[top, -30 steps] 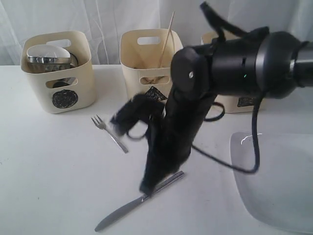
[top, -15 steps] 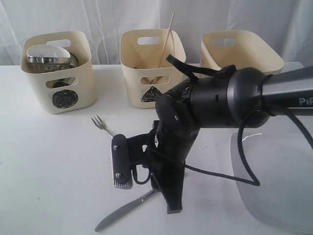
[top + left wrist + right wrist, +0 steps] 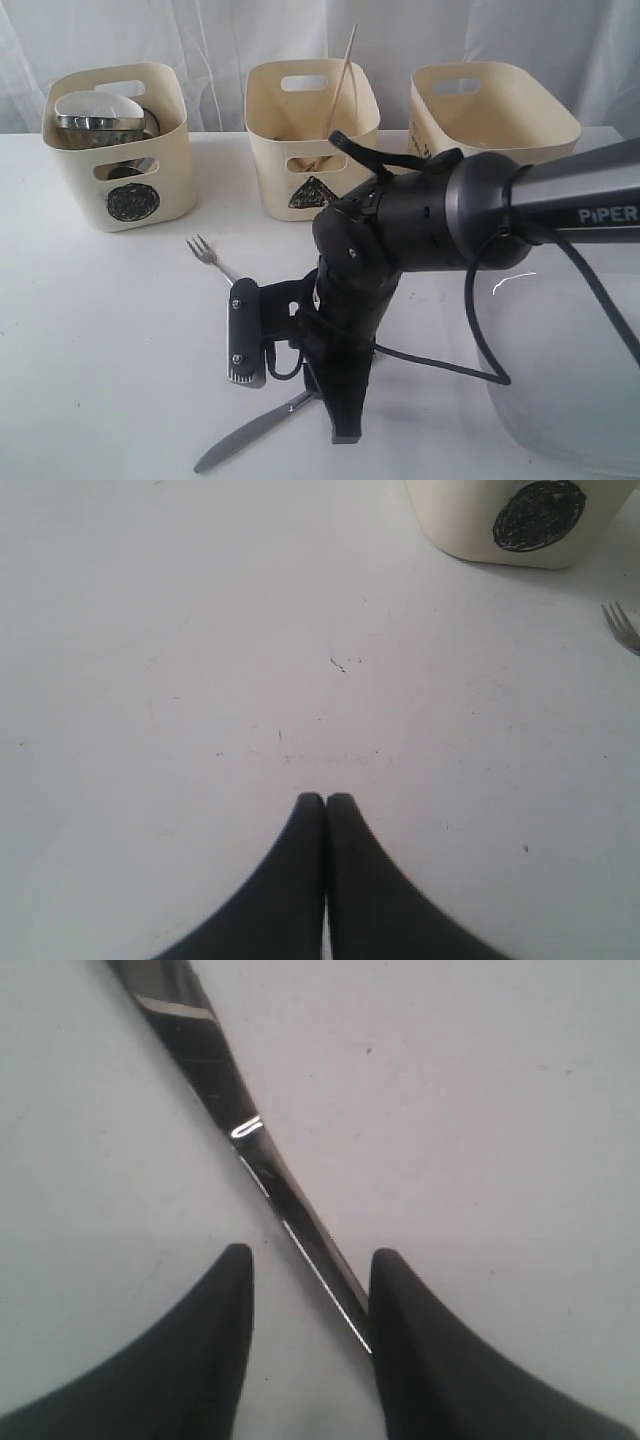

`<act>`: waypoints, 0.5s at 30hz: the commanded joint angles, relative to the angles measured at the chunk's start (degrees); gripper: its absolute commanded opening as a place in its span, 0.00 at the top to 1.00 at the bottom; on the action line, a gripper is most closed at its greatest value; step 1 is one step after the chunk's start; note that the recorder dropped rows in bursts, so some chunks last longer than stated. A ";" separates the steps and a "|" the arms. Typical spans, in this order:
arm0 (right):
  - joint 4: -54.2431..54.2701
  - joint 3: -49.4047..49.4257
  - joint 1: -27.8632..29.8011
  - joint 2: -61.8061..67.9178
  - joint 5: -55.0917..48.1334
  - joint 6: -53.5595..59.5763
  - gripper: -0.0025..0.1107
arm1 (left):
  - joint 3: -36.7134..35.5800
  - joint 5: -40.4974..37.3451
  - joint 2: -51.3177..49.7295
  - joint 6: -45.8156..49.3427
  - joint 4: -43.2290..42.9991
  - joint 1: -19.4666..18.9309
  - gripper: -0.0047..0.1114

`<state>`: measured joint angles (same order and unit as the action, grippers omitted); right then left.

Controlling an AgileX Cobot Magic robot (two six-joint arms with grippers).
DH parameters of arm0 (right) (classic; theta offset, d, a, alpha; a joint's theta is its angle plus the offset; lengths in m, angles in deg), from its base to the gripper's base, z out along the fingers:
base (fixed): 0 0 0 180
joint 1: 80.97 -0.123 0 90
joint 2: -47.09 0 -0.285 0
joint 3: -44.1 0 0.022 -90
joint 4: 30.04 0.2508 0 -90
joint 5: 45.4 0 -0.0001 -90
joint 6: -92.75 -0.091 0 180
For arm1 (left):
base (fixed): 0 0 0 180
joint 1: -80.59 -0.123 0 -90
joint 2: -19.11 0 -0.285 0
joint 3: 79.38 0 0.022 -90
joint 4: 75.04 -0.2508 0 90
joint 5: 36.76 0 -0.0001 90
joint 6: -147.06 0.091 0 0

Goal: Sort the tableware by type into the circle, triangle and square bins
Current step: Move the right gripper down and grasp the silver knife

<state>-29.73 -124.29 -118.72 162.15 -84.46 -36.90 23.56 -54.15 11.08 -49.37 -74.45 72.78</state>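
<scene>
We count three bins, one fork [image 3: 212, 258], one knife [image 3: 250, 432] and one plate [image 3: 570, 370]. The right arm [image 3: 470, 200] reads "PiPER". The circle bin [image 3: 120, 190], far left, holds steel mugs and bowls [image 3: 100, 115]. The triangle bin [image 3: 275, 160] holds one chopstick [image 3: 345, 70]. We cannot tell what the right bin [image 3: 540, 115] holds. The right fingers [image 3: 200, 1360] are spread, straddling the knife on the near-centre worktop [image 3: 100, 350]. The left fingers [image 3: 290, 880] are pressed together, empty.

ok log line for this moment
right hand open around knife | left hand shut over table | fork on table, unsorted

White table [image 3: 100, 330], white draped curtain [image 3: 200, 40] behind.
</scene>
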 commanded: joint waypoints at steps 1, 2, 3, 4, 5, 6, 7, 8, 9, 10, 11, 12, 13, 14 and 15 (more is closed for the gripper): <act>0.33 0.01 0.04 0.82 0.53 1.22 0.66 | -0.16 -0.64 0.25 -0.02 0.63 -0.02 0.96; 0.33 0.01 0.04 1.12 0.83 1.73 0.66 | -0.16 -0.64 0.25 -0.02 0.63 -0.02 0.96; 0.33 0.01 0.04 1.54 0.99 2.37 0.66 | -0.16 -0.64 0.25 -0.02 0.63 -0.02 0.96; 0.33 0.01 0.04 1.95 0.97 2.37 0.66 | -0.16 -0.64 0.25 -0.02 0.63 -0.02 0.96; 0.33 0.01 0.04 2.14 1.10 2.37 0.66 | -0.16 -0.64 0.25 -0.02 0.63 -0.02 0.96; 0.80 0.01 0.04 2.59 1.41 2.37 0.66 | -0.16 -0.64 0.25 -0.02 0.63 -0.02 0.96; 1.12 0.01 0.04 2.87 1.68 2.37 0.66 | -0.16 -0.64 0.25 -0.02 0.63 -0.02 0.96; 1.13 0.01 0.04 2.99 1.80 2.37 0.66 | -0.16 -0.64 0.25 -0.02 0.63 -0.02 0.96; 1.23 0.01 0.04 3.29 1.91 2.37 0.66 | -0.16 -0.64 0.25 -0.02 0.63 -0.02 0.96; 1.20 0.01 0.04 3.68 1.90 2.37 0.66 | -0.16 -0.64 0.25 -0.02 0.63 -0.02 0.96; 1.20 0.01 0.04 3.94 1.90 2.37 0.66 | -0.16 -0.64 0.25 -0.02 0.63 -0.02 0.96; 1.40 0.01 0.04 4.21 1.90 2.37 0.66 | -0.16 -0.64 0.25 -0.02 0.63 -0.02 0.96; 1.54 0.01 0.04 4.32 1.90 2.37 0.66 | -0.16 -0.64 0.25 -0.02 0.63 -0.02 0.96; 1.57 0.01 0.04 4.57 1.90 2.37 0.66 | -0.16 -0.64 0.25 -0.02 0.63 -0.02 0.96; 1.68 0.01 0.04 4.70 1.90 2.37 0.67 | -0.16 -0.64 0.25 -0.02 0.63 -0.02 0.96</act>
<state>-28.63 -124.29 -118.72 165.78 -82.77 -35.21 23.56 -54.15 11.08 -49.37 -74.45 72.78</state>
